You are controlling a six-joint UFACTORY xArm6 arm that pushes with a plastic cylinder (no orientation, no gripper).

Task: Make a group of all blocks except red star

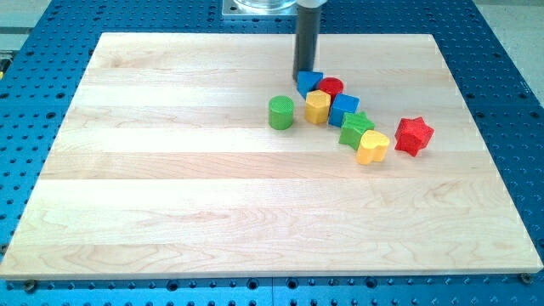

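Observation:
My tip (305, 71) stands at the top edge of a blue triangular block (308, 82), touching it or nearly so. Next to that block lie a red cylinder (331, 87), a yellow block (318, 107) and a blue cube (344, 109), packed close together. A green star (356, 128) and a yellow heart (372, 146) continue the row toward the view's lower right. A green cylinder (281, 112) stands alone a little to the left of the cluster. The red star (414, 135) lies to the right of the yellow heart, a small gap apart.
The blocks lie on a pale wooden board (170, 187) set on a blue perforated table (501, 51). A metal arm base (259, 7) shows at the view's top edge.

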